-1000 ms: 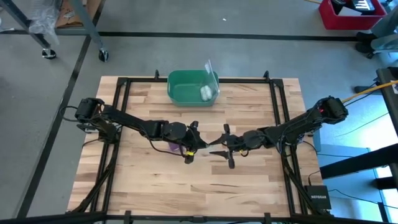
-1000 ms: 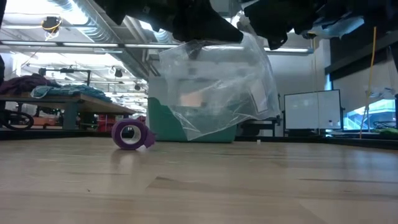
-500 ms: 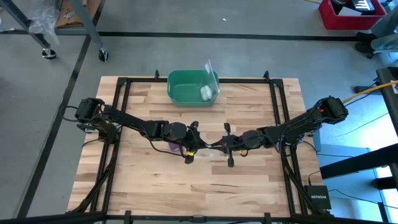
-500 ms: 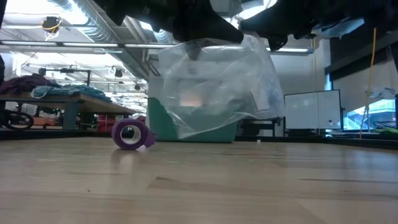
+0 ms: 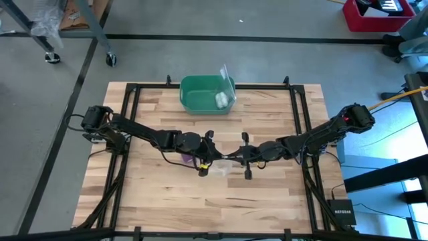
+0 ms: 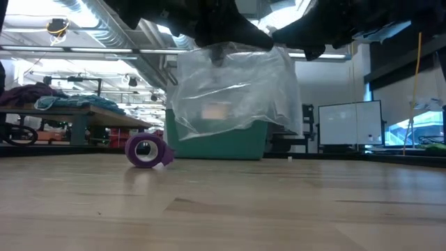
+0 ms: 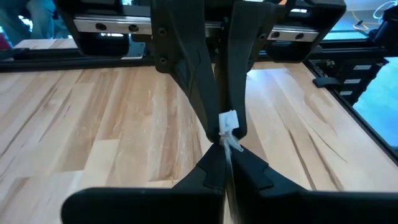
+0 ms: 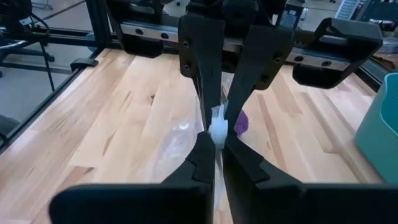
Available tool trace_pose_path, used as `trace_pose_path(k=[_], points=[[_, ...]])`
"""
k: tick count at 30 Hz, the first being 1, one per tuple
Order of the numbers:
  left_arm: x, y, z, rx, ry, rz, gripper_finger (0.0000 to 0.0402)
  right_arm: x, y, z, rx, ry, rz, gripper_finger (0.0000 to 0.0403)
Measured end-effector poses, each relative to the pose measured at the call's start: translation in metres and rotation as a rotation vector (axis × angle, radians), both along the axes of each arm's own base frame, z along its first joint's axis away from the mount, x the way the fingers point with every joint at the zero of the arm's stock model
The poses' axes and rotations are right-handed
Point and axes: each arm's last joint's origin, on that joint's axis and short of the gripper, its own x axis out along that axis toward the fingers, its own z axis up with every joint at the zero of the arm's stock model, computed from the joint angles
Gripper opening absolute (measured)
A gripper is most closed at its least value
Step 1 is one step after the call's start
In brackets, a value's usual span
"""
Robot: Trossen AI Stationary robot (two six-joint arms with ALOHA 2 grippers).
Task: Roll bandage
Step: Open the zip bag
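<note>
**Mid-table: both grippers pinched on a clear plastic bag, purple roll on the wood**

At table centre, over the butcher-block table [image 5: 267, 201]: left gripper [image 5: 212, 156] and right gripper [image 5: 235, 156] met nearly tip to tip, well above the wood. Left gripper clamped fully shut on a bunched edge of the clear plastic bag [image 6: 233, 97]; seen up close in the left wrist view [image 7: 228, 132] as a small white crumple of film between the fingers. Right gripper likewise closed to almost nothing on the bag's rim, film pinched white at the tips in the right wrist view [image 8: 217, 129]. Bag hung slack between the two, mouth up, bottom clear of the table in the low view; appeared faintly in the high view below the fingertips [image 5: 224, 171].

Bandage [image 6: 146, 150] noted as a compact purple roll, lying on its side on the table with the hollow core facing the low camera and a short loose tail at one side. Not touched by either gripper. From above, only a sliver of purple showed under the left arm [image 5: 185, 157], toward the left of table centre. Also glimpsed past the right gripper's fingers [image 8: 241, 123], resting on the wood.

Green bin [image 5: 194, 94] at the middle of the far edge, small white roll [image 5: 221, 100] inside.
</note>
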Motion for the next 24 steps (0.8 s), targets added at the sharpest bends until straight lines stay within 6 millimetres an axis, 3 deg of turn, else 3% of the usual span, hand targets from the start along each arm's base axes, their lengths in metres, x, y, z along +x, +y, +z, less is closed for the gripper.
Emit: trace_pose_path(k=[10, 20, 24], points=[[-0.0006, 0.0002, 0.0008, 0.007, -0.001, 0.009, 0.0000, -0.0009, -0.0003, -0.0026, -0.006, 0.025, -0.001, 0.0000], [-0.0019, 0.0005, 0.0002, 0.008, 0.019, 0.010, 0.0000, -0.0006, 0.0001, -0.0026, 0.005, 0.017, 0.008, 0.0000], [-0.0019, 0.0004, 0.0004, 0.010, 0.017, 0.009, 0.0000, -0.0008, 0.0014, -0.0019, 0.096, 0.023, 0.037, 0.0015]])
